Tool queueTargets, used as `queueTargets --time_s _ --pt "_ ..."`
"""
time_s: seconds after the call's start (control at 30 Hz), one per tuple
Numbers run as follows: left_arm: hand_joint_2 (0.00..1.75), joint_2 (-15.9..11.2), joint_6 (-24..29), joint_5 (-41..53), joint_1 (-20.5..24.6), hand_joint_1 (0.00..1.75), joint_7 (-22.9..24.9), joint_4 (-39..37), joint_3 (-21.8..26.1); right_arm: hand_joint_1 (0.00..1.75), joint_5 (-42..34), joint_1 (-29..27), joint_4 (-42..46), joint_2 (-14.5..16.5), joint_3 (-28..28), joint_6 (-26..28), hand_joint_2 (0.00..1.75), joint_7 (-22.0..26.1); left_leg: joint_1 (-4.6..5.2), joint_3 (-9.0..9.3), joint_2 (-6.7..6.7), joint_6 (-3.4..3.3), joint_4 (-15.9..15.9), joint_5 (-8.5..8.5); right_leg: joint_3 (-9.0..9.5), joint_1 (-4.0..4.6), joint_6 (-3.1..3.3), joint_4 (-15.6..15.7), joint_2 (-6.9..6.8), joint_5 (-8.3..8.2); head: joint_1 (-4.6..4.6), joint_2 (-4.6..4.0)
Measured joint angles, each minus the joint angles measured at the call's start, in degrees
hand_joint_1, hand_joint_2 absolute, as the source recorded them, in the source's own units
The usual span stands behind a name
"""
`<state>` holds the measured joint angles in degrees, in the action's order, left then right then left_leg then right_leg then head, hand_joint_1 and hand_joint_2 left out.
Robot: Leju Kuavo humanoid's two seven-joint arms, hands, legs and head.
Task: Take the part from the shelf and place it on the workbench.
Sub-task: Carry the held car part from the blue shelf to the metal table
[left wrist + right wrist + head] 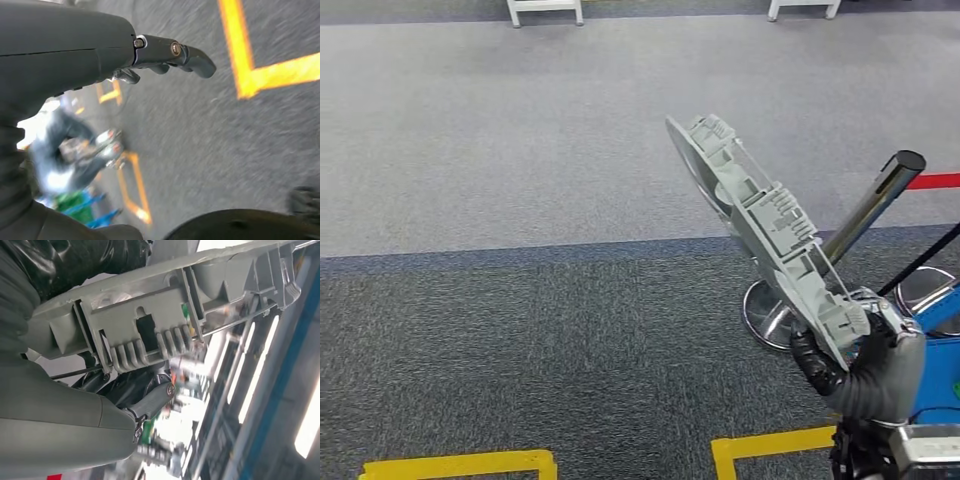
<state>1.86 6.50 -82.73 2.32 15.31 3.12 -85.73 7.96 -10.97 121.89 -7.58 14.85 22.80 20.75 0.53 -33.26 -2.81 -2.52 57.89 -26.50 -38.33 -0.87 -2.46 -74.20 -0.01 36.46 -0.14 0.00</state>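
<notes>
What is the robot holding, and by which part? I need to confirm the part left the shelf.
The right hand grips the long grey part by its lower end; the left hand holds nothing.

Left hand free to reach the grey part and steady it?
Probably not as things stand: the left hand hangs empty over the carpet, while the grey part is gripped by the right hand, raised far to the right.

My right hand (860,355) sits low at the near right, raised in front of me, its dark fingers (814,362) wrapped around the near end of the grey part (765,225), which slants up and away to the left. My left hand (166,55) hangs toward the floor, fingers loosely extended, holding nothing.
</notes>
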Motion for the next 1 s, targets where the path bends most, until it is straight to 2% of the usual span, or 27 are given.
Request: queueTargets --time_s 0.03,0.07,0.1,0.13,0.17,0.2,0.23,0.27,0.3,0.33,0.4,0.43,0.47,0.5,0.53,0.57,0.6,0.63,0.67,0.7,0.77,0.8,0.87,0.9,0.93,0.97,1.0 --pt "1.75 0.09 -0.49 0.14 0.02 0.00 1.77 0.09 0.05 1.75 -0.22 1.15 -1.02 0.01 0.56 -0.55 1.75 -0.31 0.15 0.22 -0.87 -0.08 0.01 -0.08 0.16 0.17 0.39 2.03 0.30 -2.32 0.00 0.00" --pt "1.75 0.14 -0.87 0.28 0.09 0.00 3.28 0.16 0.07 1.75 -0.33 2.23 -1.88 0.01 1.10 -0.90 1.75 -0.52 0.24 0.44 -1.72 -0.13 0.03 -0.15 1.25 0.36 0.83 5.81 1.08 -5.20 0.00 0.00" --pt "1.75 0.25 -1.06 0.40 0.19 0.00 4.68 0.23 0.09 1.75 -0.42 3.24 -2.74 0.02 1.70 -1.14 1.75 -0.66 0.33 0.54 -2.51 -0.11 0.08 -0.23 2.58 0.45 1.32 9.54 2.48 -7.37 -0.04 0.00" --pt "1.75 0.35 -1.09 0.45 0.34 0.00 5.95 0.29 0.10 1.75 -0.55 4.18 -3.48 0.04 2.28 -1.24 1.75 -0.71 0.32 0.45 -3.30 0.00 0.18 -0.27 3.87 0.47 1.66 12.75 3.72 -8.67 -0.07 0.00" --pt "1.75 0.47 -0.99 0.46 0.45 0.00 7.03 0.33 0.12 1.75 -0.70 5.08 -4.19 0.07 2.81 -1.28 1.75 -0.72 0.21 0.21 -4.05 0.21 0.24 -0.22 4.71 0.51 1.88 14.65 4.62 -9.15 -0.09 0.00" --pt "1.75 0.60 -0.87 0.46 0.46 0.00 7.96 0.36 0.14 1.75 -0.92 5.94 -4.94 0.12 3.35 -1.36 1.75 -0.72 0.06 -0.08 -4.78 0.52 0.24 -0.11 5.14 0.54 2.03 15.35 4.89 -8.93 -0.09 0.00" --pt "1.75 0.65 -0.78 0.46 0.39 0.00 8.53 0.37 0.14 1.75 -1.13 6.72 -5.60 0.17 3.83 -1.48 1.75 -0.68 -0.11 -0.36 -5.58 0.88 0.17 0.02 5.47 0.58 2.09 15.90 4.34 -8.91 -0.07 0.00" --pt "1.75 0.66 -0.75 0.39 0.25 0.00 8.65 0.38 0.15 1.75 -1.24 7.44 -6.25 0.21 4.32 -1.70 1.75 -0.63 -0.18 -0.49 -5.65 1.20 0.21 0.01 5.72 0.53 2.21 16.23 3.59 -9.04 -0.06 0.00" --pt "1.75 0.64 -0.81 0.14 0.11 0.00 8.34 0.40 0.19 1.75 -1.20 8.18 -6.86 0.25 4.83 -1.92 1.75 -0.58 -0.11 -0.73 -4.63 1.53 0.68 -0.35 6.07 0.44 2.38 16.73 2.84 -9.17 -0.12 0.00" --pt "1.75 0.61 -0.95 -0.43 0.06 0.00 7.55 0.44 0.38 1.75 -0.95 8.93 -7.42 0.30 5.41 -2.10 1.75 -0.57 -0.01 -1.40 -2.97 1.88 2.09 -1.25 6.44 0.34 2.57 17.21 2.00 -9.29 -0.25 0.00" --pt "1.75 0.60 -0.82 -1.70 0.05 0.00 4.47 0.50 1.41 1.75 -0.22 10.40 -8.43 0.47 6.70 -2.07 1.75 -0.72 -0.10 -4.53 0.80 2.65 8.36 -4.44 6.91 0.34 2.87 17.61 0.27 -9.24 -0.49 0.00" --pt "1.75 0.65 -0.34 -2.17 0.05 0.00 2.50 0.51 2.23 1.75 0.03 10.97 -8.91 0.58 7.38 -1.92 1.75 -0.89 -0.34 -6.54 1.59 3.04 12.10 -5.92 7.02 0.36 2.93 17.61 -0.67 -9.10 -0.54 0.00" --pt "1.75 0.72 0.31 -2.34 -0.01 0.00 0.73 0.51 3.07 1.75 0.14 11.40 -9.41 0.68 8.01 -1.75 1.75 -1.09 -0.63 -8.03 1.93 3.38 14.79 -6.61 7.14 0.36 2.91 17.60 -1.60 -8.94 -0.54 0.00" --pt "1.75 0.78 0.94 -2.41 -0.12 0.00 -0.61 0.51 3.85 1.75 0.19 11.67 -9.91 0.76 8.59 -1.62 1.75 -1.30 -0.91 -8.56 2.11 3.66 15.54 -6.21 7.29 0.34 2.83 17.60 -2.48 -8.75 -0.54 0.00" --pt "1.75 0.81 1.37 -2.45 -0.26 0.00 -1.44 0.51 4.53 1.75 0.18 11.82 -10.39 0.82 9.13 -1.56 1.75 -1.46 -1.16 -7.92 2.40 3.90 13.97 -4.75 7.50 0.32 2.69 17.58 -3.28 -8.55 -0.55 0.00" --pt "1.75 0.81 1.62 -2.46 -0.42 0.00 -1.79 0.51 5.08 1.75 0.19 11.88 -10.82 0.89 9.59 -1.54 1.75 -1.55 -1.35 -6.23 3.07 4.05 10.43 -2.62 7.77 0.29 2.49 17.54 -4.03 -8.30 -0.55 0.00" --pt "1.75 0.83 1.77 -2.46 -0.59 0.00 -1.95 0.51 5.49 1.75 0.19 11.92 -11.18 0.93 9.98 -1.53 1.75 -1.60 -1.36 -4.26 4.50 4.10 6.39 -0.84 8.03 0.35 2.20 17.50 -4.68 -8.03 -0.56 0.00" --pt "1.75 0.83 1.87 -2.47 -0.76 0.00 -2.07 0.51 5.83 1.75 0.19 12.00 -11.50 0.97 10.32 -1.53 1.75 -1.62 -1.27 -2.63 5.61 3.86 2.99 0.48 8.22 0.49 1.86 17.37 -5.28 -7.72 -0.56 0.00" --pt "1.75 0.83 1.95 -2.47 -0.90 0.00 -2.12 0.51 6.11 1.75 0.20 12.11 -11.75 1.01 10.58 -1.52 1.75 -1.62 -1.12 -1.67 6.38 3.48 0.89 1.08 8.35 0.64 1.53 17.28 -5.81 -7.46 -0.51 0.00" --pt "1.75 0.84 2.05 -2.48 -1.01 0.00 -2.21 0.51 6.39 1.75 0.16 12.24 -12.00 1.02 10.78 -1.50 1.75 -1.64 -0.90 -1.45 6.59 3.01 0.22 1.02 8.43 0.76 1.22 17.22 -6.29 -7.26 -0.47 0.00" --pt "1.75 0.80 2.33 -2.53 -1.09 0.00 -2.39 0.51 6.95 1.75 -0.03 12.57 -12.45 1.03 11.13 -1.44 1.75 -1.74 -0.70 -1.56 5.13 2.06 0.13 1.01 8.63 0.63 0.60 17.22 -7.25 -6.86 -0.39 0.00" --pt "1.75 0.78 2.57 -2.55 -1.09 0.00 -2.30 0.51 7.18 1.75 -0.20 12.73 -12.65 1.04 11.27 -1.39 1.75 -1.83 -0.71 -1.43 4.47 1.68 -0.01 1.02 8.59 0.43 0.27 16.84 -6.68 -6.34 -0.33 0.00" --pt "1.75 0.73 2.74 -2.59 -0.92 0.00 -1.63 0.51 8.01 1.75 -1.26 13.03 -12.98 1.05 11.54 -1.29 1.75 -1.82 -0.86 -1.07 3.16 0.91 -0.29 1.08 6.83 0.11 -0.10 12.87 -3.60 -3.92 -0.11 0.00" --pt "1.75 0.78 2.58 -2.60 -0.84 0.00 -1.26 0.52 9.19 1.75 -2.34 13.20 -13.16 1.05 11.66 -1.27 1.75 -1.72 -0.84 -1.01 2.53 0.67 -0.30 1.04 4.95 0.06 -0.08 9.07 -1.74 -2.18 0.04 0.00" --pt "1.75 0.87 2.29 -2.60 -0.86 0.00 -1.14 0.56 11.10 1.75 -3.72 13.41 -13.36 1.05 11.78 -1.27 1.75 -1.56 -0.79 -1.00 1.83 0.48 -0.27 1.00 2.67 0.07 -0.01 4.84 -0.70 -0.57 0.12 0.00" --pt "1.75 1.06 2.04 -2.58 -1.03 0.00 -1.27 0.59 13.54 1.75 -5.02 13.65 -13.58 1.05 11.90 -1.28 1.75 -1.40 -0.71 -0.98 1.08 0.39 -0.23 0.96 0.61 0.09 0.04 1.40 -0.26 0.36 0.18 0.00" --pt "1.75 1.29 1.88 -2.55 -1.30 0.00 -1.61 0.62 16.25 1.75 -6.07 13.95 -13.81 1.05 12.01 -1.29 1.75 -1.26 -0.64 -0.95 0.28 0.35 -0.17 0.92 -0.68 0.11 0.13 -0.23 -0.09 0.23 0.20 0.00"
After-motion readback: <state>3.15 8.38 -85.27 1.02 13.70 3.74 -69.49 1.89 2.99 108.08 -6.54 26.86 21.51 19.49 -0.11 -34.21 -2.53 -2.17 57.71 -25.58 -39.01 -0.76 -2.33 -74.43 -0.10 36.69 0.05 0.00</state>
